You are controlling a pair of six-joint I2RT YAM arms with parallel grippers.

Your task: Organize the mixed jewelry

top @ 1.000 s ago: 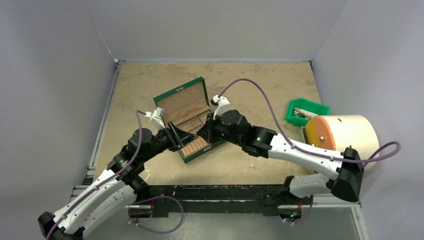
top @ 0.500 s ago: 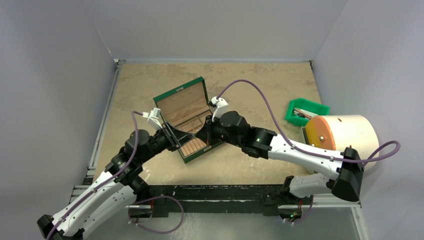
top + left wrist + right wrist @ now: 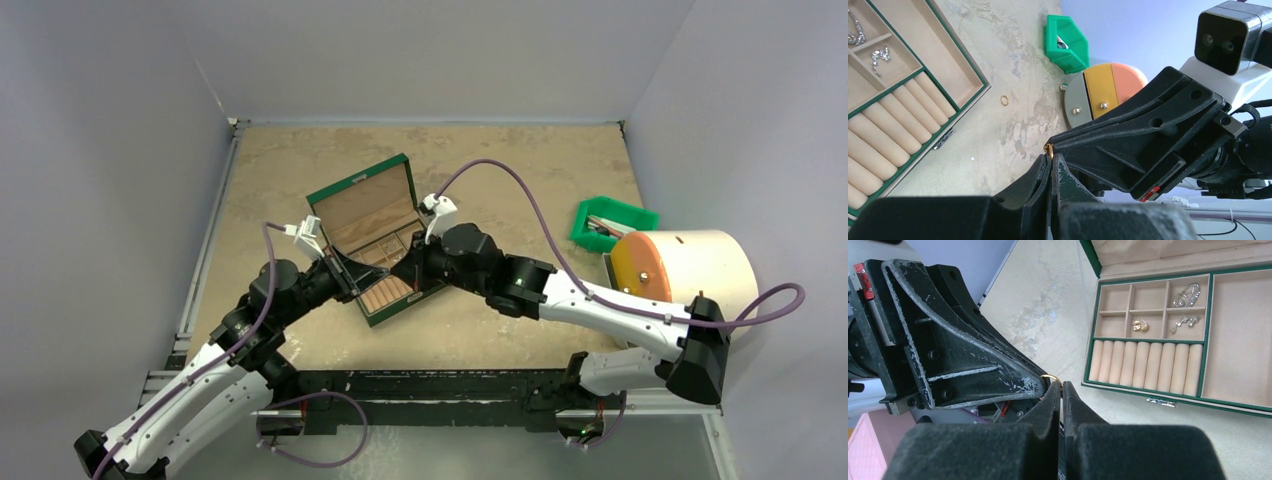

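Observation:
My left gripper and right gripper meet tip to tip above the front of the open green box. Both are shut on one small gold ring, seen in the left wrist view and the right wrist view. A second gold ring lies on the table beside the box. In the box's small compartments lie a silver brooch-like piece, silver studs and a gold earring. The tan ring rolls hold nothing.
A small green bin and a white drum with an orange face stand at the right; both also show in the left wrist view, the bin and the drum. Grey walls enclose the table.
Both arms have barely moved, the grippers staying tip to tip over the box. My left gripper closed in the last half second.

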